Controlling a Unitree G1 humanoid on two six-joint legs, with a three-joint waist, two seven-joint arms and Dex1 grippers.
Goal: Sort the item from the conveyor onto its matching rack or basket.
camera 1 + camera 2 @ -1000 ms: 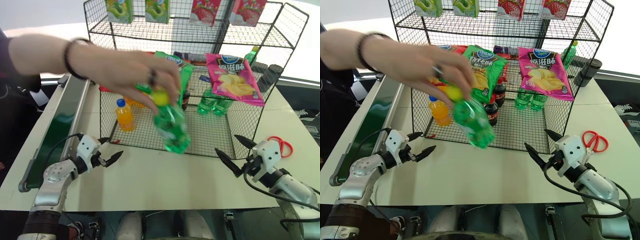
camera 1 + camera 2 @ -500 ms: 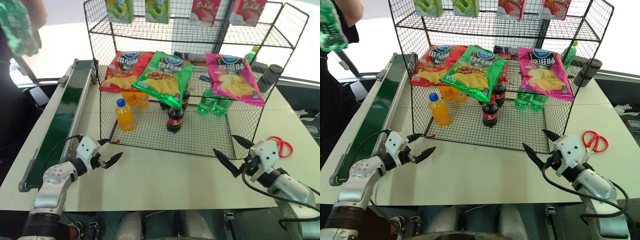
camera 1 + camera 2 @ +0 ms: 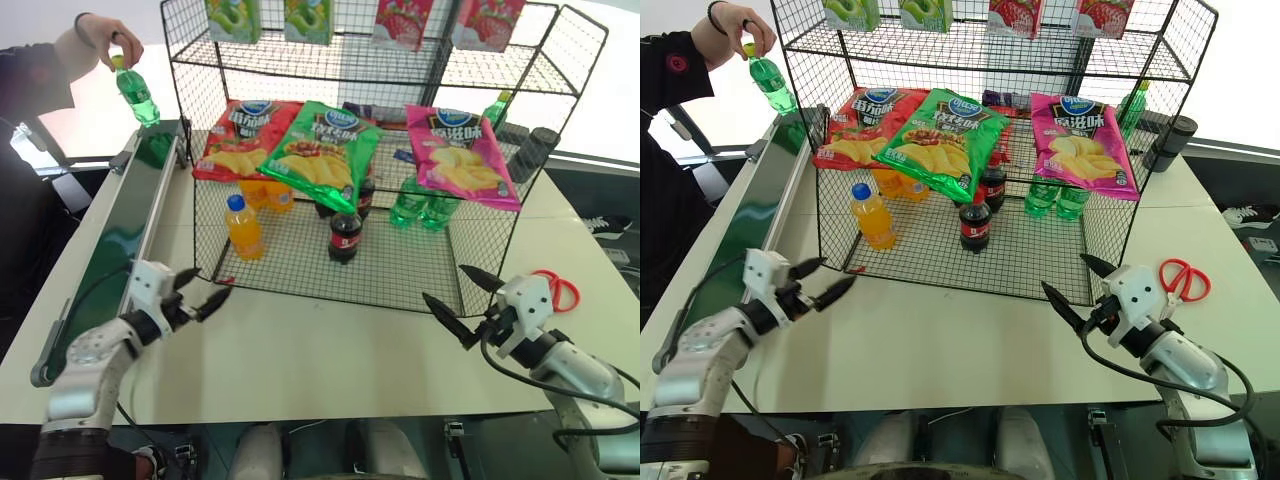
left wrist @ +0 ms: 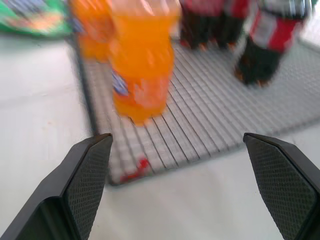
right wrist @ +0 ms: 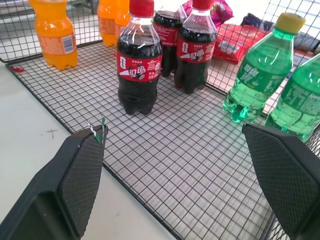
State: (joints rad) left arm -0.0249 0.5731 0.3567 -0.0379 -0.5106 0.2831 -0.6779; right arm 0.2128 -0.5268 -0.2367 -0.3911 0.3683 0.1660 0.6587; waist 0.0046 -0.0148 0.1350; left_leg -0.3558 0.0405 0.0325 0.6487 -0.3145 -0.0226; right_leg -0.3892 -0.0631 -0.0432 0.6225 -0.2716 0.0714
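Note:
A person's hand (image 3: 100, 40) holds the item, a small green bottle with a yellow cap (image 3: 135, 93), by its top above the far end of the conveyor (image 3: 105, 265). The conveyor's dark green belt runs along the table's left side. The black wire rack (image 3: 395, 290) stands mid-table with shelves above its basket. My left gripper (image 3: 207, 285) hovers open and empty at the basket's front left corner, facing an orange bottle (image 4: 142, 65). My right gripper (image 3: 447, 287) is open and empty before the basket's front right corner, facing cola bottles (image 5: 139, 60) and green bottles (image 5: 262, 65).
Three chip bags (image 3: 325, 150) lie on the rack's middle shelf and drink cartons (image 3: 400, 15) hang at the top. Red scissors (image 3: 555, 290) lie on the table to the right. A dark cup (image 3: 535, 150) stands behind the rack's right end.
The person's hand carried the green bottle from in front of the basket up and away to the far end of the conveyor. My left gripper rose and shifted left. The right gripper stayed put.

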